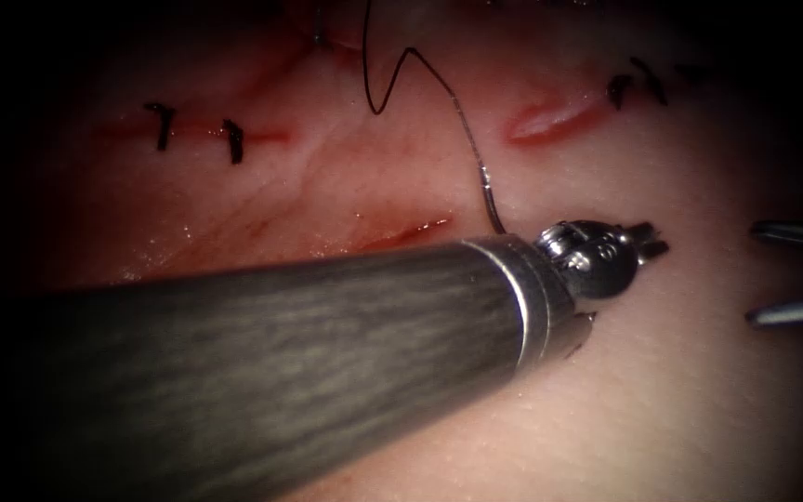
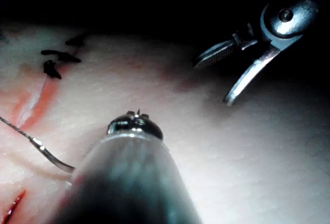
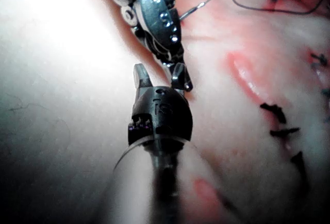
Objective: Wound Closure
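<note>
The left tool's grey shaft crosses the endoscope view from the lower left. Its jaws (image 1: 652,239) (image 2: 137,114) stand slightly open over pale tissue (image 1: 680,409) and hold nothing. The right tool (image 1: 751,274) (image 2: 211,83) (image 3: 160,77) is wide open and holds nothing, a short way right of the left tips. The curved needle (image 1: 493,204) (image 2: 51,157) (image 3: 184,13) has its thread end raised above the tissue between two cuts. Only its thread end shows; the rest runs under the left shaft, so I cannot tell whether it is in the tissue. Dark thread (image 1: 471,139) loops up from it.
An open red cut (image 1: 550,116) lies to the upper right, with dark stitches (image 1: 643,84) beside it. A stitched cut (image 1: 197,135) lies to the left. A short red cut (image 1: 411,231) sits just left of the needle, against the shaft.
</note>
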Motion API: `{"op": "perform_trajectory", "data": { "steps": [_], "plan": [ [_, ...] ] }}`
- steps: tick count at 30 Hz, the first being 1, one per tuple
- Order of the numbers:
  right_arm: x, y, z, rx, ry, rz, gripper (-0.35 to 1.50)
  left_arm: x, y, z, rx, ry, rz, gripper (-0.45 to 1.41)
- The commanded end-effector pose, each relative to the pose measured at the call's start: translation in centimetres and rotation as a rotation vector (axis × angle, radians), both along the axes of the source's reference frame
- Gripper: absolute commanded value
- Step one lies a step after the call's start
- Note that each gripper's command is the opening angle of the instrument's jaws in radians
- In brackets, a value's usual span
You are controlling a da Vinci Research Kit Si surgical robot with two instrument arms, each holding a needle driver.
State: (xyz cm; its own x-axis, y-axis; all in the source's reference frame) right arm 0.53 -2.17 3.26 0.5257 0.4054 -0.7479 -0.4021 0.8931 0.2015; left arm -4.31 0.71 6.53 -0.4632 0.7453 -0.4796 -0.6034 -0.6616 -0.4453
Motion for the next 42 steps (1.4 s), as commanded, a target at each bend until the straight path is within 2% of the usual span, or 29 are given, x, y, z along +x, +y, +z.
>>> {"op": "perform_trajectory", "data": {
  "steps": [1,4,7,8,9,11,16,17,18,19,20,22,23,24,26,28,32,34,38,40,41,42],
  "plan": [
    [0.10,0.01,0.06,-0.001,0.003,0.000,0.64,-0.02,0.04,0.02,-0.004,-0.003,0.013,-0.45],
    [0.10,0.01,0.06,-0.001,0.003,0.000,0.64,0.07,0.00,-0.06,-0.060,-0.023,0.057,-0.45],
    [0.09,0.01,0.06,-0.001,0.004,-0.001,0.55,0.18,-0.03,-0.17,-0.150,-0.036,0.130,-0.45],
    [0.08,0.01,0.06,0.000,0.004,-0.002,0.50,0.34,-0.09,-0.30,-0.241,-0.117,0.274,-0.45],
    [0.08,0.01,0.06,0.000,0.004,-0.002,0.50,0.34,-0.09,-0.30,-0.241,-0.117,0.274,-0.45],
    [0.08,0.03,0.06,-0.003,0.006,0.002,0.47,0.46,-0.15,-0.39,-0.286,-0.191,0.362,-0.45],
    [0.14,0.08,0.07,-0.018,0.031,0.028,0.67,0.86,-0.36,-0.65,-0.361,-0.347,0.534,-0.45],
    [0.20,0.10,0.07,-0.025,0.075,0.030,0.74,1.03,-0.42,-0.74,-0.380,-0.399,0.584,-0.45],
    [0.20,0.10,0.07,-0.025,0.075,0.030,0.74,1.03,-0.42,-0.74,-0.380,-0.399,0.584,-0.45],
    [0.28,0.12,0.07,-0.017,0.151,0.040,0.57,1.18,-0.44,-0.80,-0.379,-0.450,0.613,-0.45],
    [0.28,0.12,0.07,-0.017,0.151,0.040,0.57,1.18,-0.44,-0.80,-0.379,-0.450,0.613,-0.45],
    [0.39,0.16,0.08,-0.014,0.168,0.048,0.50,1.41,-0.44,-0.89,-0.399,-0.517,0.670,-0.45],
    [0.44,0.19,0.09,-0.017,0.168,0.057,0.54,1.49,-0.44,-0.92,-0.416,-0.545,0.694,-0.45],
    [0.49,0.21,0.09,-0.019,0.172,0.072,0.66,1.56,-0.43,-0.94,-0.424,-0.564,0.714,-0.45],
    [0.65,0.25,0.13,-0.005,0.201,0.113,1.02,1.75,-0.38,-1.00,-0.455,-0.623,0.764,-0.45],
    [0.71,0.25,0.14,0.003,0.222,0.114,1.02,1.79,-0.36,-1.02,-0.461,-0.635,0.786,-0.45],
    [0.98,0.24,0.18,0.028,0.282,0.113,0.97,1.95,-0.34,-1.03,-0.476,-0.685,0.877,-0.45],
    [1.22,0.27,0.21,0.042,0.310,0.126,0.97,2.03,-0.31,-1.00,-0.505,-0.741,0.922,-0.45],
    [1.39,0.30,0.23,0.074,0.340,0.149,0.99,2.03,-0.33,-0.98,-0.529,-0.765,0.964,-0.45],
    [1.49,0.30,0.26,0.135,0.372,0.186,0.89,2.03,-0.34,-0.97,-0.555,-0.781,0.991,-0.45],
    [1.56,0.29,0.29,0.226,0.411,0.239,0.81,2.02,-0.35,-0.98,-0.579,-0.793,1.010,-0.45],
    [1.59,0.28,0.31,0.248,0.426,0.249,0.67,2.02,-0.35,-0.98,-0.590,-0.798,1.021,-0.45]
  ]
}}
